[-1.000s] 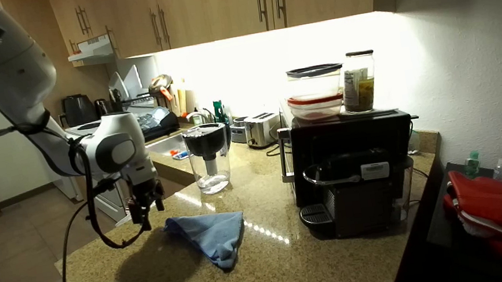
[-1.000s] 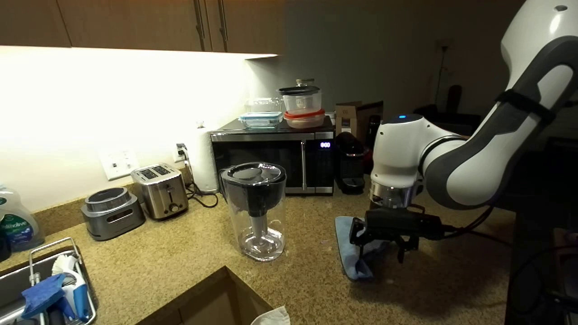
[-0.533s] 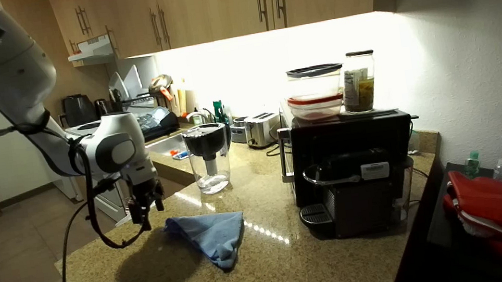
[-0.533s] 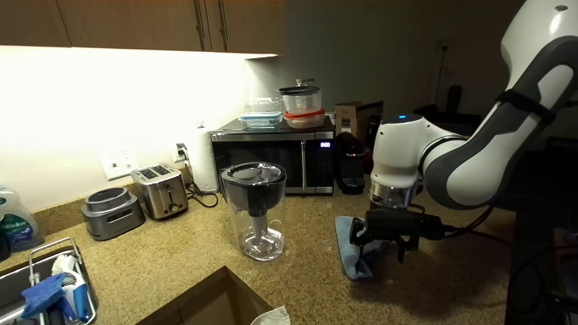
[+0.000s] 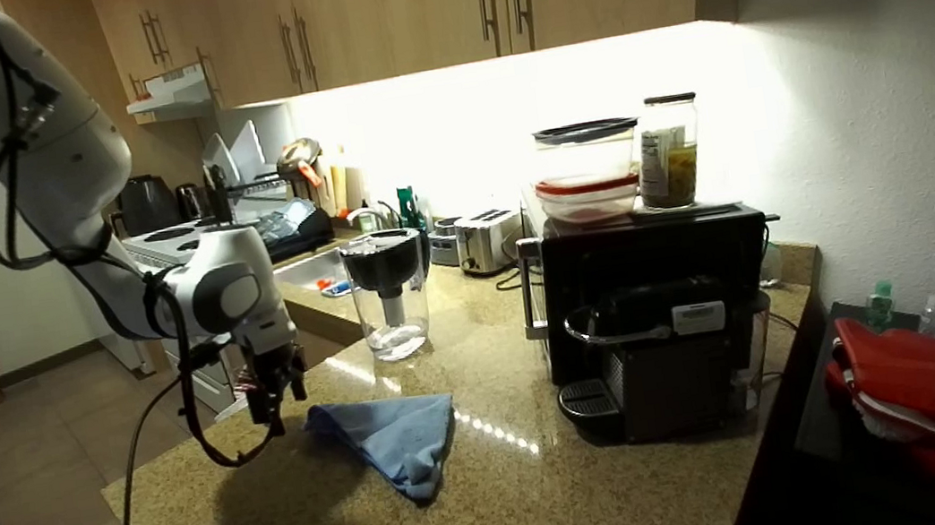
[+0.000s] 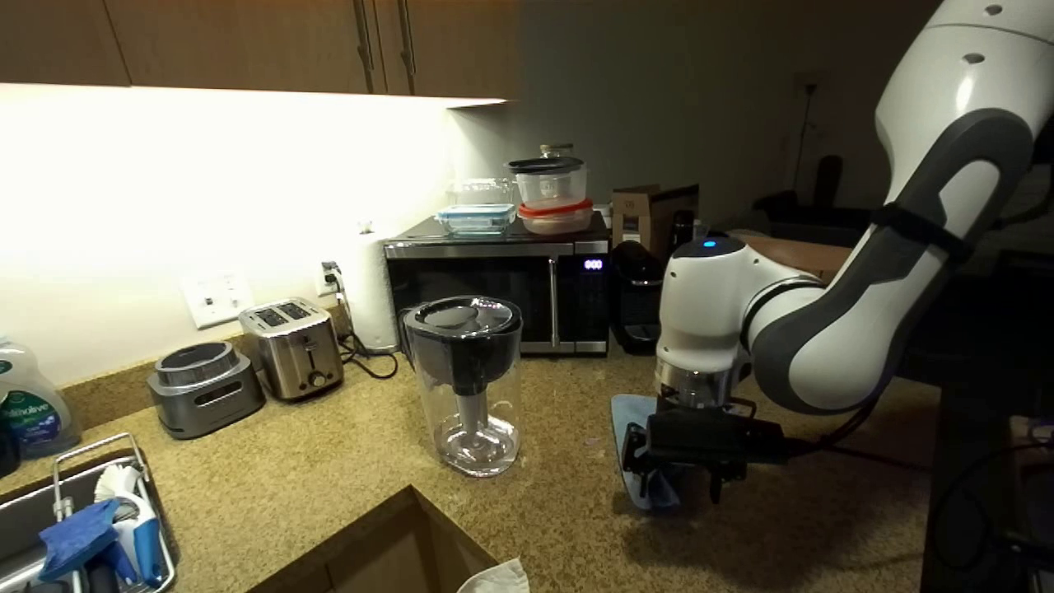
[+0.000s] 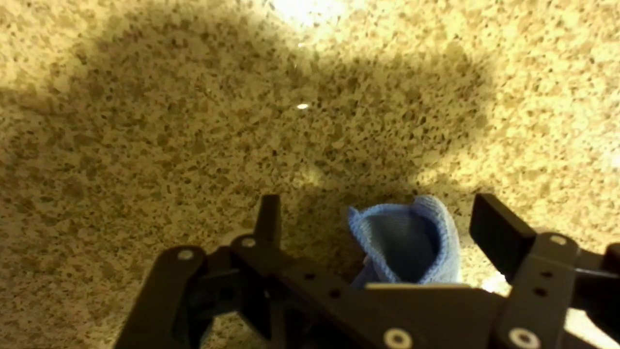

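In an exterior view, a white-and-grey arm [image 6: 852, 342] slopes down from the right; its gripper [image 7: 377, 208] points downward, fingers [image 7: 499, 232] spread wide.

We read this as a kitchen: in an exterior view, pale wooden wall cabinets [image 5: 399, 14] at twelve o'clock, a white coil-burner stove [image 5: 158, 247] between nine and ten, a rectangular metal sink [image 5: 299, 274] at nine.

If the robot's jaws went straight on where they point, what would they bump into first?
Probably the countertop, close by the folded blue cloth; depth is unclear, so the open jaws might brush the cloth first.
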`<state>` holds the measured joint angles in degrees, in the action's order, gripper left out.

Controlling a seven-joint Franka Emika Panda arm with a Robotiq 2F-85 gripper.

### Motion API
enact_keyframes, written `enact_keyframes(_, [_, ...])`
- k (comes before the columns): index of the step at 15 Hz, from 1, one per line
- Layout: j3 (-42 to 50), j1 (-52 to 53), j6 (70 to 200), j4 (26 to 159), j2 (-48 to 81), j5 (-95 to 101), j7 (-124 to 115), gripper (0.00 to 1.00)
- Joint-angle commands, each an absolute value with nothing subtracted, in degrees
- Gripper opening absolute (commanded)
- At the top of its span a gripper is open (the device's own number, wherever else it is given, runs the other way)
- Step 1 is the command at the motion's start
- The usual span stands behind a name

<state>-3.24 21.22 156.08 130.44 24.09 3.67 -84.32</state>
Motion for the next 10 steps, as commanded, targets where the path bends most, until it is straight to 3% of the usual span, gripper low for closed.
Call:
enact_keyframes(1, [-2.1,23.8,160.4,128.2,27.0,5.2,-84.1,1.0])
enact_keyframes(6, [0.1,26.9,169.5,127.1,28.4,4.1,-84.0,1.0])
enact_keyframes(10, [1.9,27.6,169.2,125.1,30.1,3.0,-83.7,1.0])
